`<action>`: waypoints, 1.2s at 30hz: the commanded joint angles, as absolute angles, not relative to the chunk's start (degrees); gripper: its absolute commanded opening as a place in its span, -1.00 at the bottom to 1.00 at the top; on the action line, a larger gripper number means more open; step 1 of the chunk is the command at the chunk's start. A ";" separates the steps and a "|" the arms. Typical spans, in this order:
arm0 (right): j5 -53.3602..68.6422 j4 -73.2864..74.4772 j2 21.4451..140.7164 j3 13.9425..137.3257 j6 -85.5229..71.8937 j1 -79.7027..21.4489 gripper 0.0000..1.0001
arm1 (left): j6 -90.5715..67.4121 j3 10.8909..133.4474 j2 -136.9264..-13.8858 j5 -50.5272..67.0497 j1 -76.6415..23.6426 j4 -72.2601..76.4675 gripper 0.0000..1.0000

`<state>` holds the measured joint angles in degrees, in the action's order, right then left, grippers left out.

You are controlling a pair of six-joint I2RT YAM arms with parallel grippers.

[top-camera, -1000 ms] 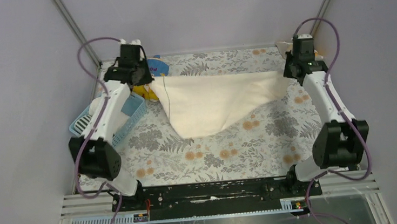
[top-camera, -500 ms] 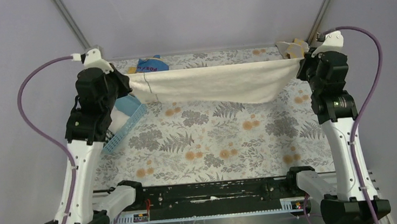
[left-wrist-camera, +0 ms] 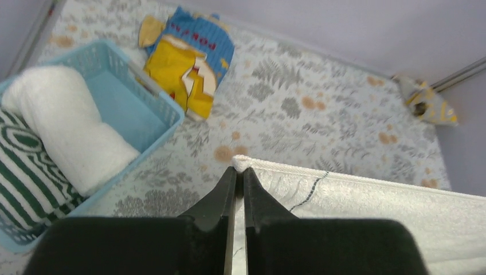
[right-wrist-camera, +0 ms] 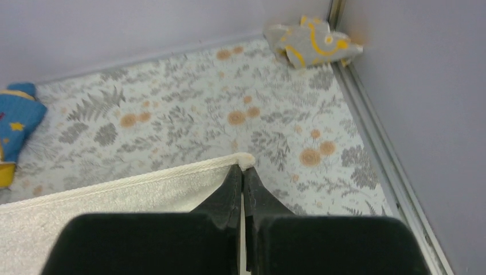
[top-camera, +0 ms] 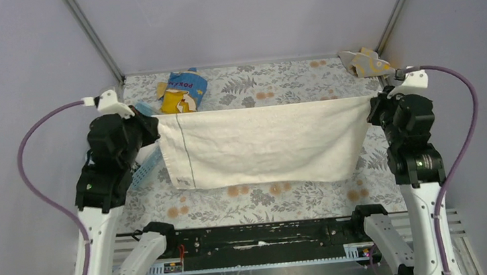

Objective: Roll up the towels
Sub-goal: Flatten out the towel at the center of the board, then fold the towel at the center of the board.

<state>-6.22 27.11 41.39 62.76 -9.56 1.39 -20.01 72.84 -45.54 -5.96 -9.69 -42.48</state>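
Left wrist alone shows towels (left-wrist-camera: 69,137) in basket (left-wrist-camera: 123,97); left pincer (left-wrist-camera: 239,175), right pincer (right-wrist-camera: 243,171) clamp cream towel (top-camera: 261,146).

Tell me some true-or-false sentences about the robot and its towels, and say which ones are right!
1. The left gripper and the right gripper each pinch a top corner of the cream towel. True.
2. The cream towel is rolled up. False: it hangs spread out between the two grippers.
3. The snack bag is inside the blue basket. False: it lies on the table, beyond the basket.
4. The basket holds a rolled white towel and a striped towel. True.
5. The beige towel with yellow marks is in the basket too. False: it lies crumpled in the table's far right corner.
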 commanded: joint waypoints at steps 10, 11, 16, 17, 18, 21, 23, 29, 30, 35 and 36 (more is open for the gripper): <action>-13.16 6.78 70.13 49.69 -11.79 2.31 -1.00 | -26.80 58.06 -72.85 -10.05 -8.79 -20.79 -1.00; -13.60 4.12 73.38 50.17 -11.86 2.29 -1.00 | -27.00 58.62 -76.96 -9.84 -8.79 -19.31 -1.00; -15.21 0.61 90.58 58.50 -10.15 2.29 -1.00 | -27.01 66.07 -91.75 -9.89 -8.70 -16.36 -1.00; -15.50 1.44 93.63 61.01 -9.42 2.29 -1.00 | -26.72 67.46 -94.04 -9.94 -8.70 -15.94 -1.00; -15.60 2.05 96.82 63.13 -8.70 2.36 -1.00 | -26.46 68.82 -96.13 -10.12 -8.58 -15.57 -1.00; -15.53 2.75 102.75 67.41 -7.22 2.47 -1.00 | -26.04 73.04 -101.37 -9.61 -7.92 -15.38 -1.00; -15.67 2.16 104.10 68.95 -6.84 2.78 -1.00 | -25.87 75.69 -104.01 -8.75 -7.50 -15.34 -1.00; -14.12 3.31 105.95 73.51 -5.04 3.16 -1.00 | -25.00 80.20 -107.74 -7.26 -7.15 -16.35 -1.00; -13.96 3.86 106.07 73.78 -4.98 3.16 -1.00 | -25.02 79.83 -107.47 -7.09 -7.08 -16.27 -1.00; -14.38 6.69 102.82 71.72 -6.35 3.16 -1.00 | -25.36 75.61 -103.47 -6.64 -6.53 -16.01 -1.00; -14.62 6.91 101.39 70.52 -6.93 3.19 -1.00 | -25.52 74.11 -102.27 -6.67 -6.39 -15.92 -1.00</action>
